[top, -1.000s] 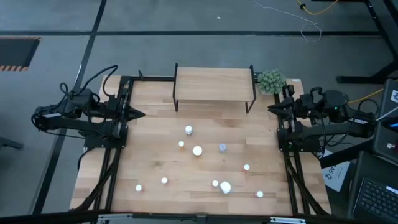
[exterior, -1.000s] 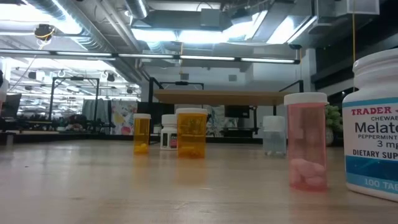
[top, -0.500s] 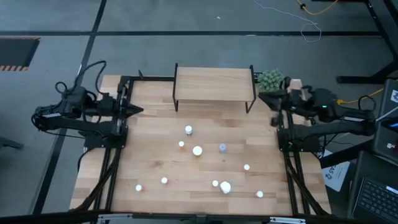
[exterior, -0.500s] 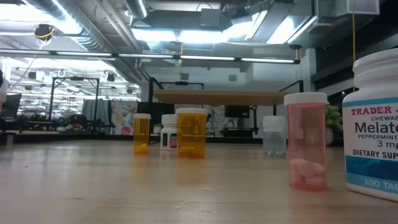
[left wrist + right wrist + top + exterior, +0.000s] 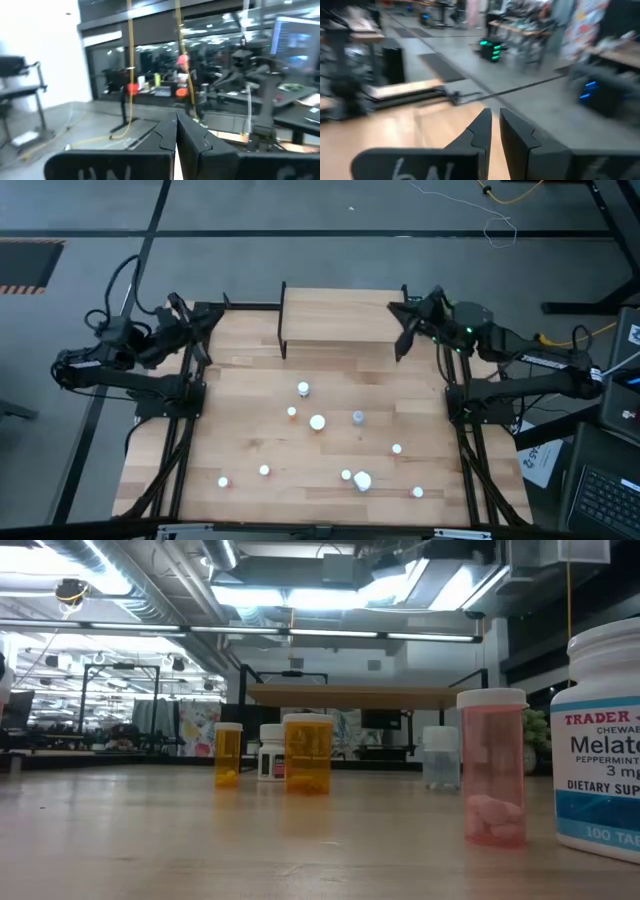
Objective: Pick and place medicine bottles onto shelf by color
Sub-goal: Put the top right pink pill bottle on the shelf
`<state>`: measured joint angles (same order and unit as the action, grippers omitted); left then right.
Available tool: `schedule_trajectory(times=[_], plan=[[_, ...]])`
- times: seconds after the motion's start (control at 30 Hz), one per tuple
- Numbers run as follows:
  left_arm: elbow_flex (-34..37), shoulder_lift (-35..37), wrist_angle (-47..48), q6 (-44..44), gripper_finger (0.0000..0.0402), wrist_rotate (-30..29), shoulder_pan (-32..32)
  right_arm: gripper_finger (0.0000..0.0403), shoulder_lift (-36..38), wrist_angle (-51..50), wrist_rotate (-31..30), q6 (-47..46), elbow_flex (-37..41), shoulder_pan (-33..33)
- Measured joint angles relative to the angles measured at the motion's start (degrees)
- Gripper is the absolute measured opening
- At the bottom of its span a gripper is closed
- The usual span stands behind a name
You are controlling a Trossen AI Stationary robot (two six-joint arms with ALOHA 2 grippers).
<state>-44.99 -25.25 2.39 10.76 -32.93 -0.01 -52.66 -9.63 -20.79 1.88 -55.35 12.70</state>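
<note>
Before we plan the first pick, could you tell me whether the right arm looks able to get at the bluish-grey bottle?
Probably yes: the right gripper is near the shelf, the bluish-grey bottle stands apart, nothing between.

I'm seeing two translucent orange plastic bottles (image 5: 228, 754) (image 5: 308, 754) wearing white caps, a translucent pink plastic bottle (image 5: 492, 767) showing pale pink pills, and a large white plastic melatonin bottle (image 5: 600, 740) carrying a blue label band (red lettering above). The light-wood shelf board (image 5: 343, 315) is standing on black legs.
</note>
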Motion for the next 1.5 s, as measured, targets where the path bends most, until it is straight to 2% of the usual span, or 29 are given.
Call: schedule_trajectory(times=[0.07, 0.13, 0.3, 0.37, 0.43, 0.53, 0.67, 0.83, 1.1, 1.3, 1.5], plan=[[0.0, -1.8, 0.1, -0.8, 0.0000, 0.7, 0.0, 0.0042, -2.6, -2.2, 5.2, -3.6, -3.0, 0.6], [0.0, -4.4, 0.1, -2.5, 0.0000, 3.8, 0.0, 0.0042, -4.5, -6.7, 9.3, -5.0, -5.9, 0.6], [0.0, -10.6, 2.0, -2.5, 0.0000, 16.6, -0.6, 0.0042, -8.5, -14.9, 14.3, -4.4, -8.9, 0.1], [0.0, -12.8, 0.9, -2.3, 0.0000, 19.3, -1.0, 0.0042, -9.6, -15.2, 14.8, -4.6, -8.9, -0.1], [0.0, -14.4, -1.4, -2.9, 0.0000, 19.4, -1.5, 0.0042, -11.0, -16.4, 15.2, -8.0, -9.0, -0.6], [0.0, -16.0, -2.4, -9.5, 0.0000, 21.0, -2.6, 0.0042, -13.5, -19.8, 17.0, -11.8, -9.0, -1.4], [0.0, -17.9, -0.8, -17.5, 0.0002, 21.9, -4.8, 0.0042, -17.4, -25.1, 21.5, -10.4, -9.0, -2.3], [0.0, -21.2, -0.4, -17.8, 0.0031, 20.3, -6.4, 0.0042, -21.7, -27.4, 23.8, -12.1, -9.0, -2.8], [0.0, -27.4, 0.7, -17.9, 0.0092, 20.1, -8.3, 0.0042, -26.1, -26.6, 24.0, -12.2, -9.0, -7.8], [0.0, -31.0, 4.1, -17.9, 0.0093, 20.2, -9.6, 0.0042, -28.5, -27.0, 24.2, -17.7, -9.0, -12.4], [0.0, -33.3, 4.6, -17.7, 0.0095, 20.2, -10.6, 0.0043, -27.6, -38.1, 25.4, -21.1, -10.2, -14.5]])
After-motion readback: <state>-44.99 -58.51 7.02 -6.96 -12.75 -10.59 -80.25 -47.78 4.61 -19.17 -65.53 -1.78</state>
